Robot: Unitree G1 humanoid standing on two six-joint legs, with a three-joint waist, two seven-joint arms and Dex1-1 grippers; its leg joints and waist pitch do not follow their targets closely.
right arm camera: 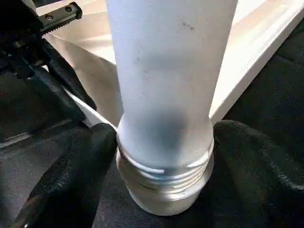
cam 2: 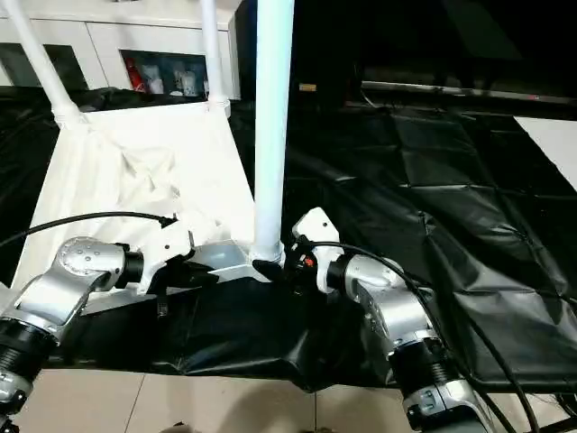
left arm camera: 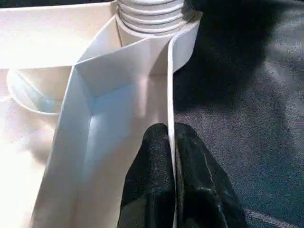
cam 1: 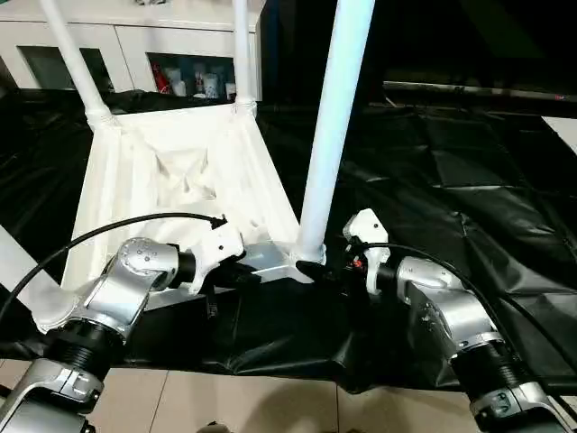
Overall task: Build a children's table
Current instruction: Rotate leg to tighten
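The table top (cam 1: 171,171) lies upside down on a black sheet (cam 1: 469,180), ribbed underside up, directly ahead of both grippers. Legs stand upright in its corner sockets: two far legs (cam 1: 72,63) at the corners away from the grippers, and one near leg (cam 1: 334,117) at the corner between the grippers. A further leg (cam 1: 18,271) shows at the left edge of the left eye view, outboard of the left forearm.

Left gripper (left arm camera: 171,137): the two black fingers are pressed together on the thin side wall of the table top, one finger inside the rim, one outside. The near corner socket (left arm camera: 152,19), with its threaded rings, sits just beyond the fingertips along that same wall.

Right gripper (right arm camera: 164,147): the fingers (right arm camera: 80,166) stand wide, one on each side of the near leg's threaded base. Both pads are just beside the base; whether they touch it cannot be told. The leg rises straight up between them.

The two grippers face each other across the near corner, the left gripper's black parts lying just beyond the leg as seen from the right wrist. A white glass-door cabinet (cam 1: 153,45) stands beyond the far edge of the table top, well apart from both grippers. Pale floor (cam 1: 270,406) shows under the forearms.
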